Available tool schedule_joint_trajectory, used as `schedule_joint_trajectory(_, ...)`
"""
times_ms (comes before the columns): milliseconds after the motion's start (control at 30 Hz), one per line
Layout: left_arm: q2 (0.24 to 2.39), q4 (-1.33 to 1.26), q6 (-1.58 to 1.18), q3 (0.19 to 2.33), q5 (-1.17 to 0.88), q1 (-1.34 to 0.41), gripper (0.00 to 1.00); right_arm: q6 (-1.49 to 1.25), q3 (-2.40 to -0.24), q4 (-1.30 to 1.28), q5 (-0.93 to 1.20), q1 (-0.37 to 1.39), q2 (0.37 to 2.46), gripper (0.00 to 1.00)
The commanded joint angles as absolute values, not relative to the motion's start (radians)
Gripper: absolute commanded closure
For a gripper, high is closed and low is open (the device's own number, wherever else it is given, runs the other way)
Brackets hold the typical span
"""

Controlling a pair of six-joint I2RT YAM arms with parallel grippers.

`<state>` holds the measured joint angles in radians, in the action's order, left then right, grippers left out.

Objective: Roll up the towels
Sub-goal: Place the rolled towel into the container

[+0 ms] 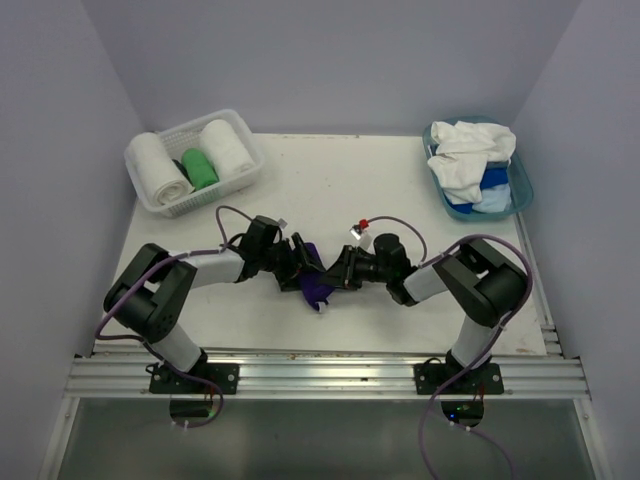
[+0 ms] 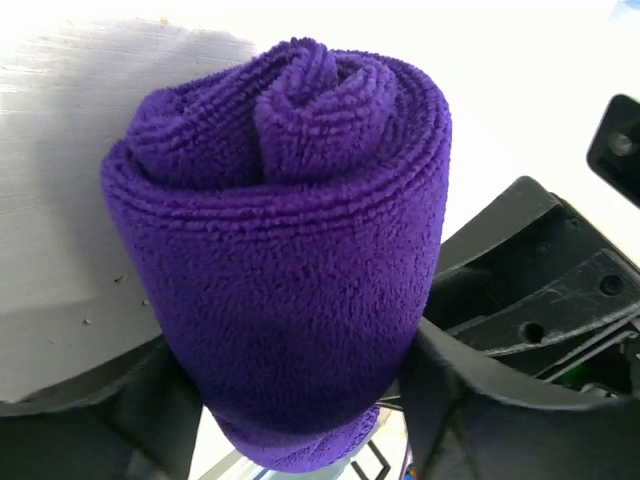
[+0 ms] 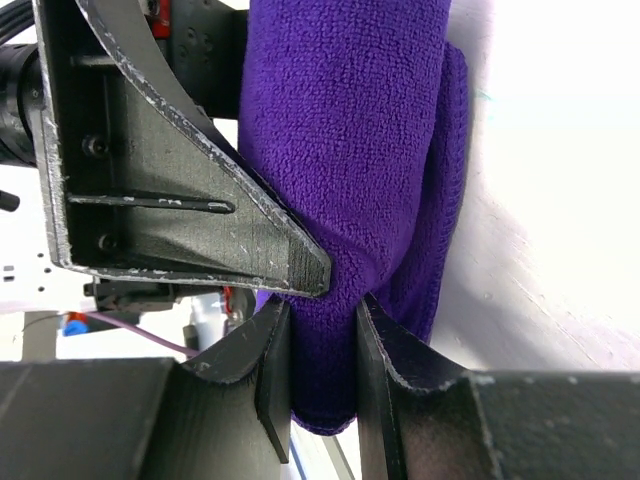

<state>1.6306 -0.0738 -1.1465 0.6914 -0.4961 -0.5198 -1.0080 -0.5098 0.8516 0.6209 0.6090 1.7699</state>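
Note:
A deep purple towel (image 1: 316, 283), rolled into a tight cylinder, is between both grippers at the table's middle front. In the left wrist view the roll (image 2: 285, 270) stands with its spiral end up, and my left gripper (image 1: 303, 262) is closing on its sides. In the right wrist view my right gripper (image 3: 322, 372) is shut on the roll's lower end (image 3: 345, 150), with the left gripper's finger (image 3: 180, 190) right beside it. My right gripper in the top view (image 1: 338, 271) meets the roll from the right.
A white lattice basket (image 1: 150, 200) at the back left holds two rolled white towels (image 1: 158, 165) and a rolled green one (image 1: 200, 168). A teal tub (image 1: 522, 190) at the back right holds crumpled white (image 1: 468, 155) and blue towels (image 1: 490, 195).

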Motion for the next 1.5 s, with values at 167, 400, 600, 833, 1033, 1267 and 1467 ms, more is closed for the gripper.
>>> schedule_joint_trajectory(167, 1.626, -0.1, -1.16, 0.722, -0.486, -0.526, 0.57, -1.058, -0.503, 0.948, 0.649, 0.601, 1.804, 0.7)
schedule_joint_trajectory(400, 1.582, 0.085, -1.071, 0.804, -0.454, -0.511, 0.71, -0.956, -0.537, 0.677, 0.608, 0.575, 1.639, 0.22)
schedule_joint_trajectory(600, 1.51, 0.254, -0.971, 0.903, -0.43, -0.448, 0.75, -0.694, -0.656, 0.157, 0.409, 0.563, 1.369, 0.17)
schedule_joint_trajectory(833, 1.512, 0.488, -0.827, 1.185, -0.403, -0.324, 0.8, -0.592, -0.729, -0.083, 0.247, 0.548, 1.19, 0.15)
schedule_joint_trajectory(1033, 1.571, 0.612, -0.7, 1.447, -0.436, -0.151, 0.8, -0.575, -0.781, -0.159, 0.262, 0.537, 1.181, 0.15)
schedule_joint_trajectory(1267, 1.796, 0.764, -0.542, 1.854, -0.457, 0.0, 0.79, -0.545, -0.81, -0.207, 0.247, 0.537, 1.204, 0.15)
schedule_joint_trajectory(1467, 2.037, 0.851, -0.468, 2.166, -0.452, 0.098, 0.78, -0.538, -0.845, -0.241, 0.284, 0.535, 1.256, 0.15)
